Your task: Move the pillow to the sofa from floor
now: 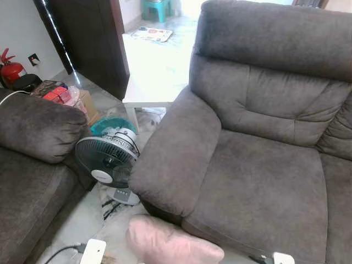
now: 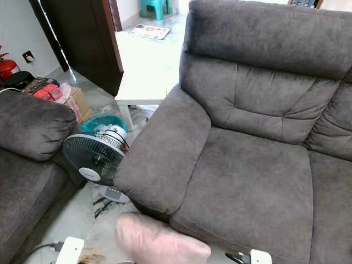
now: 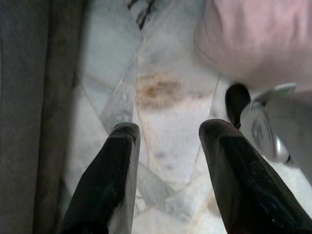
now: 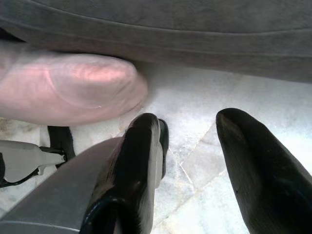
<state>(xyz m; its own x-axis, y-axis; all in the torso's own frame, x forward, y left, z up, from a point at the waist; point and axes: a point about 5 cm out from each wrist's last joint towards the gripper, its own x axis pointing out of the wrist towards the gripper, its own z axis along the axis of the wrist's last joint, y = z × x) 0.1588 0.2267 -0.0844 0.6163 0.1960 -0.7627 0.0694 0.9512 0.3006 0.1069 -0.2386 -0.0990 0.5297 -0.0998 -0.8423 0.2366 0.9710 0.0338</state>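
A pink pillow (image 1: 170,242) lies on the marble floor, against the front of the grey sofa (image 1: 264,187) just below its left armrest. It also appears as the pink pillow (image 3: 258,39) in the left wrist view and the pink pillow (image 4: 68,87) in the right wrist view. My left gripper (image 3: 168,134) hangs open over bare floor tiles, short of the pillow. My right gripper (image 4: 192,122) is open too, low above the floor beside the pillow and the sofa base. Nothing sits between either pair of fingers.
A standing fan (image 1: 107,159) lies tilted on the floor between the sofa armrest and a second grey sofa (image 1: 33,165) at the left. Cables (image 1: 110,209) trail beneath it. A white table (image 1: 148,82), a cardboard box (image 1: 82,104) and a dark door (image 1: 93,38) stand behind.
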